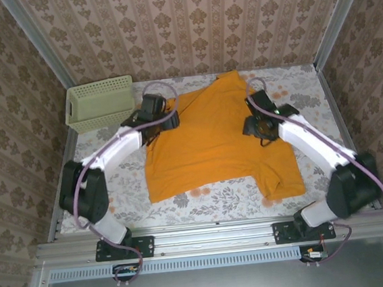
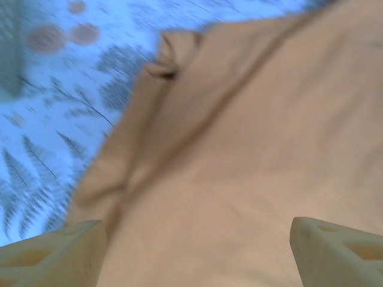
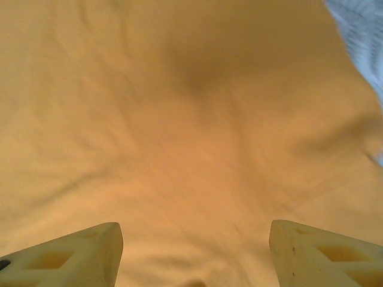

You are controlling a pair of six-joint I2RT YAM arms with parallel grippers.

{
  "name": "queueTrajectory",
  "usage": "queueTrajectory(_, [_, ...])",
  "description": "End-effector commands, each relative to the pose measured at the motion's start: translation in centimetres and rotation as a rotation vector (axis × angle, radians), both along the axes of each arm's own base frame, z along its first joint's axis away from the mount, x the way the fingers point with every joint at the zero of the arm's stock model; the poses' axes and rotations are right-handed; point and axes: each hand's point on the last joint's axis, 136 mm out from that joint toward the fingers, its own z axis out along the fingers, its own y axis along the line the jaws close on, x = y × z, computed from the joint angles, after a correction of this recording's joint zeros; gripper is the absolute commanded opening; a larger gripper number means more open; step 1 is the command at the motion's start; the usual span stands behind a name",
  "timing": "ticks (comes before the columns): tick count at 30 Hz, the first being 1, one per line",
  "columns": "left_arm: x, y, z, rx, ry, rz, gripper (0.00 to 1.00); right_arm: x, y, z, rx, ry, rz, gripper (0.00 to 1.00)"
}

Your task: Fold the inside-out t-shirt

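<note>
The inside-out t-shirt point(image 1: 212, 145) is orange-yellow and lies spread over the middle of the table, with one flap folded toward the far edge and a sleeve at the near right. My left gripper point(image 1: 167, 121) hovers over the shirt's far left edge, its pale fingers wide apart and nothing between them point(image 2: 197, 251); the shirt point(image 2: 251, 155) lies below. My right gripper point(image 1: 254, 125) is open above the shirt's right side, fingers spread point(image 3: 194, 254), with bare fabric point(image 3: 179, 119) beneath it.
A pale green lattice basket point(image 1: 99, 103) stands at the table's far left corner, close to the left arm. The floral tablecloth point(image 1: 295, 93) shows around the shirt. Patterned walls enclose the table on three sides.
</note>
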Motion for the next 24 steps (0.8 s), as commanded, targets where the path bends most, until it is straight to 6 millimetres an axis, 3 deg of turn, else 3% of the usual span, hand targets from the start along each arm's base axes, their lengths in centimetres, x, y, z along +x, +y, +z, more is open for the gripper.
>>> queueTrajectory(1, [3.1, 2.2, -3.1, 0.075, 0.066, 0.031, 0.81, 4.3, 1.4, -1.5, 0.01, 0.011, 0.069, 0.66])
queueTrajectory(7, [9.4, 1.4, -5.3, 0.052, 0.077, 0.007, 0.79, 9.3, 1.5, -5.7, 0.007, 0.083, 0.085, 0.64])
queueTrajectory(12, [12.2, 0.1, -7.9, 0.014, 0.113, -0.026, 0.74, 10.4, 0.8, -9.4, 0.019, 0.155, 0.069, 0.62])
queueTrajectory(16, [13.0, -1.2, -10.3, -0.005, 0.164, -0.058, 0.65, 8.9, -1.7, -12.2, 0.012, 0.254, -0.046, 0.59])
queueTrajectory(18, [13.2, -1.5, -10.9, -0.012, 0.18, -0.063, 0.55, 7.4, -2.6, -13.3, 0.026, 0.287, -0.096, 0.55])
queueTrajectory(21, [13.3, -1.5, -10.8, -0.017, 0.178, -0.061, 0.42, 4.7, -2.8, -13.6, 0.035, 0.301, -0.123, 0.53])
queueTrajectory(24, [13.2, -1.4, -10.1, -0.017, 0.168, -0.064, 0.29, 1.5, -1.8, -13.3, 0.092, 0.292, -0.126, 0.48])
